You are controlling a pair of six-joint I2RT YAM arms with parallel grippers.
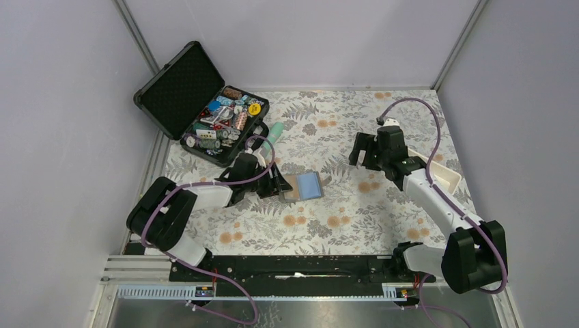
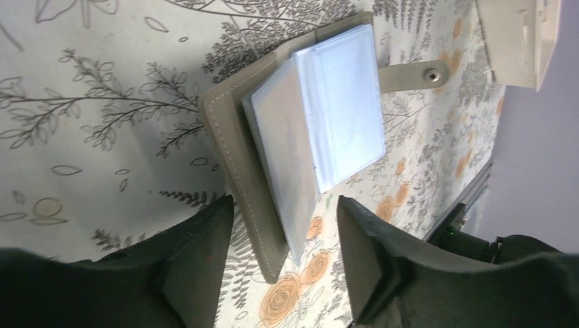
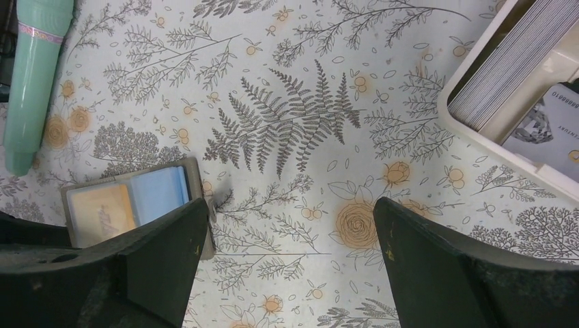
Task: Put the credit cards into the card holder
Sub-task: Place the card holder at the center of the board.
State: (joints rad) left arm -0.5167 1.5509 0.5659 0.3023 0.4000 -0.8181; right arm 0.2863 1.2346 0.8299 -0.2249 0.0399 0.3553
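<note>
I count one card holder [image 1: 305, 186], grey-brown, lying open near the middle of the floral surface [image 3: 293, 123], with one snap strap [image 2: 413, 74] at its edge. No credit cards show in its plastic pockets: one side looks tan and the other blue. My left claw [image 2: 285, 205] stands apart, a finger on either side of the holder's near corner, not gripping it. My right claw [image 3: 290, 208] is spread wide over bare surface. I also see one mint-green tube [image 3: 34, 75], one black case [image 1: 179, 85] and one white tray [image 3: 478, 140] holding a stack of cards [image 3: 515, 65]. I cannot read the print there.
</note>
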